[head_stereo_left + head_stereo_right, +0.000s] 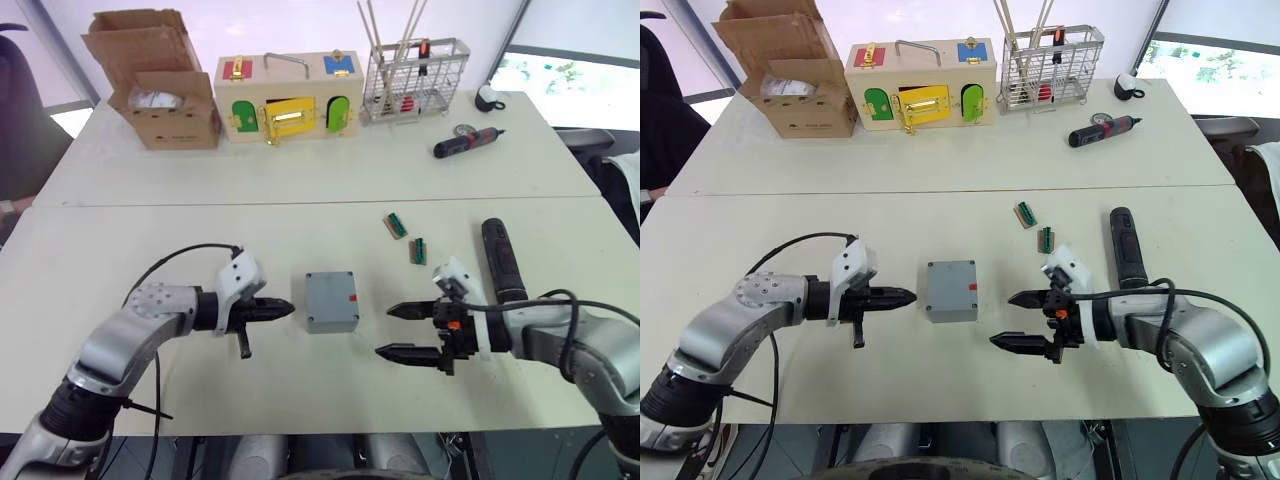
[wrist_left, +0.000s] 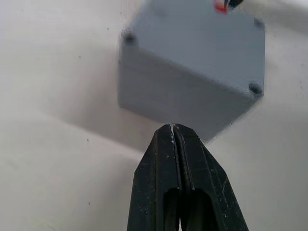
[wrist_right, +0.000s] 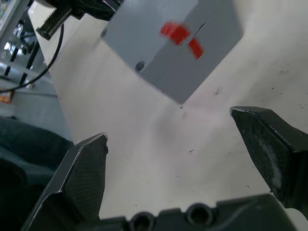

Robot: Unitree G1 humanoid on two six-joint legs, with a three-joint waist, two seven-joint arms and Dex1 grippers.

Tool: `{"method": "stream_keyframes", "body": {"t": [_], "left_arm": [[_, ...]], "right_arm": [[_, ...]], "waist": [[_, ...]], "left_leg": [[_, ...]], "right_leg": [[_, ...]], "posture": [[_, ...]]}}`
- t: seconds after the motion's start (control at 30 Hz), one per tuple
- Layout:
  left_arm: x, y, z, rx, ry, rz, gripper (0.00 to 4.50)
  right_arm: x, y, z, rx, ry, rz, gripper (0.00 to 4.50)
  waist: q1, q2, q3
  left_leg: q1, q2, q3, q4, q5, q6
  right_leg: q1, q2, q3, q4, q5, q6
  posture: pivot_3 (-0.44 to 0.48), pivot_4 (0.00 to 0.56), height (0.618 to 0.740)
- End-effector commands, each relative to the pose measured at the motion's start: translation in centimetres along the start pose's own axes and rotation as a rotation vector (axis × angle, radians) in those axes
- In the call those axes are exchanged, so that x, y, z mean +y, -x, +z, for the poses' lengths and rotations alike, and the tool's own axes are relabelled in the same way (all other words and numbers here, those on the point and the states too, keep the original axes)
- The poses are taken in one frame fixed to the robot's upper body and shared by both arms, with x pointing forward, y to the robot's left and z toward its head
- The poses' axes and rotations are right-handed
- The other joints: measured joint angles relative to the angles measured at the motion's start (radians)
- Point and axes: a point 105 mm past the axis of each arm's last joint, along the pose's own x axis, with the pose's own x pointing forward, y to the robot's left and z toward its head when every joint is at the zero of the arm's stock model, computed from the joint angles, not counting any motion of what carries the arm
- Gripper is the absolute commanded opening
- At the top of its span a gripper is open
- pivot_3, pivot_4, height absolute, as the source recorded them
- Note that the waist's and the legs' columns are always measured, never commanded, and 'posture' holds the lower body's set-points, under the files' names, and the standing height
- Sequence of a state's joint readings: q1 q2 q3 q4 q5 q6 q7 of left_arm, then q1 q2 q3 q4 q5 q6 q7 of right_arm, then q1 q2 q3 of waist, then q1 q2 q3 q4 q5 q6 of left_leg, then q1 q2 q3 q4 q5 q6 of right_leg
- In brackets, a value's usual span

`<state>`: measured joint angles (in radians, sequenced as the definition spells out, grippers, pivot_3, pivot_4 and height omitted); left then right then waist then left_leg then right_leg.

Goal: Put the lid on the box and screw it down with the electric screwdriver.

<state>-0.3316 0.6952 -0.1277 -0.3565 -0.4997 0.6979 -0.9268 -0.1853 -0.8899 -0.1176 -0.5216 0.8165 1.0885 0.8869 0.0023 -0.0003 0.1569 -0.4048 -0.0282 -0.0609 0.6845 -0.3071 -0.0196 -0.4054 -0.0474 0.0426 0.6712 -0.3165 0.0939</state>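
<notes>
Two grippers flank box; left gripper jaws closed, empty; right gripper jaws wide apart.

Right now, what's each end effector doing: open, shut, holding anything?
Left end effector: shut, empty, tips pointing at the box.
Right end effector: open, empty, on the box's other side.

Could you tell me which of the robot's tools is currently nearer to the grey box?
The left. The left tool, shut, points at the box from just beside its left side. The right tool, open, sits farther off, to the box's right and slightly nearer the robot.
</notes>
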Motion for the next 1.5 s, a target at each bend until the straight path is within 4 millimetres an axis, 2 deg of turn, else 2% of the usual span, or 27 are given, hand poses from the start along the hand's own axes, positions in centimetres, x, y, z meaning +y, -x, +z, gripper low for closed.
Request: {"method": "stream_keyframes", "body": {"t": [0.03,0.13,0.2,0.27,0.37,0.47,0.57,0.73,1.0,1.27,1.5], "left_arm": [[-0.5,1.0,8.1,-0.204,-0.149,-0.059,0.00],[-3.1,0.8,10.1,-0.211,-0.274,-0.247,0.00],[-4.0,0.6,10.6,-0.207,-0.332,-0.315,0.00],[-3.9,0.0,10.5,-0.193,-0.370,-0.340,0.00],[-3.6,-0.8,9.4,-0.158,-0.392,-0.351,0.00],[-4.3,-1.6,6.9,-0.073,-0.434,-0.388,0.00],[-5.1,-1.6,5.8,-0.057,-0.433,-0.398,0.00],[-4.8,-1.5,4.2,-0.016,-0.420,-0.327,0.00],[-4.8,-0.8,3.5,-0.007,-0.368,-0.247,0.00],[-5.3,-0.8,2.9,0.007,-0.351,-0.220,0.00],[-5.3,-1.3,2.8,-0.003,-0.343,-0.212,0.00]], "right_arm": [[-0.6,3.7,5.1,-0.125,0.049,-0.033,4.49],[-2.9,7.2,8.4,-0.125,0.083,-0.166,4.49],[-4.1,8.7,8.9,-0.075,0.052,-0.223,4.49],[-5.9,9.6,8.3,0.018,-0.079,-0.322,4.49],[-7.2,10.5,7.2,0.145,-0.215,-0.392,4.49],[-8.6,12.4,4.7,0.325,-0.258,-0.480,4.49],[-9.9,13.5,2.6,0.414,-0.366,-0.520,4.49],[-12.4,13.6,0.8,0.450,-0.540,-0.589,4.49],[-13.9,11.8,-1.4,0.563,-0.629,-0.573,4.49],[-14.1,11.7,-3.1,0.690,-0.591,-0.550,4.49],[-13.7,11.0,-4.1,0.707,-0.624,-0.528,4.49]], "waist": [[0.009,-0.002,0.001],[0.007,0.000,0.000],[0.007,0.000,0.000],[0.006,0.000,0.000],[0.005,0.000,0.000],[0.005,0.001,0.000],[0.007,0.001,0.001],[0.004,0.001,0.001],[0.009,0.001,0.001],[0.010,0.001,0.001],[0.012,0.001,0.000]], "left_leg": [[0.000,0.000,0.000,0.001,0.000,0.000],[0.001,0.000,0.001,0.000,0.000,0.001],[0.000,0.000,0.002,-0.003,0.000,0.000],[-0.001,0.001,0.002,-0.004,0.000,0.000],[-0.002,0.001,0.003,-0.002,0.000,0.000],[-0.002,0.001,0.004,-0.002,-0.001,0.002],[-0.004,0.000,0.004,-0.002,-0.001,0.002],[-0.003,0.000,0.004,-0.001,-0.001,0.002],[-0.004,0.000,0.004,-0.002,0.000,0.000],[-0.004,0.000,0.004,-0.001,0.001,-0.002],[-0.003,0.000,0.002,-0.001,0.001,-0.002]], "right_leg": [[0.000,0.000,0.000,0.000,0.000,0.000],[0.001,0.000,0.000,-0.002,0.001,0.001],[0.000,0.000,0.000,-0.004,0.001,0.001],[-0.001,0.001,0.000,-0.005,0.001,0.001],[-0.002,0.001,0.001,-0.005,0.001,0.001],[-0.003,0.001,0.001,-0.005,0.001,0.001],[-0.004,0.001,0.001,-0.006,0.001,0.001],[-0.004,0.000,0.002,-0.004,0.001,0.001],[-0.005,0.000,0.002,-0.004,0.001,0.001],[-0.005,0.000,0.001,-0.004,0.001,0.001],[-0.004,0.000,0.000,-0.004,0.001,0.001]], "posture": [[0.000,0.150,0.740],[0.000,0.150,0.740],[0.000,0.150,0.740],[0.000,0.150,0.740],[0.000,0.150,0.740],[0.000,0.150,0.740],[0.000,0.150,0.740],[0.000,0.150,0.740],[0.000,0.150,0.740],[0.000,0.150,0.740],[0.000,0.150,0.740]]}}
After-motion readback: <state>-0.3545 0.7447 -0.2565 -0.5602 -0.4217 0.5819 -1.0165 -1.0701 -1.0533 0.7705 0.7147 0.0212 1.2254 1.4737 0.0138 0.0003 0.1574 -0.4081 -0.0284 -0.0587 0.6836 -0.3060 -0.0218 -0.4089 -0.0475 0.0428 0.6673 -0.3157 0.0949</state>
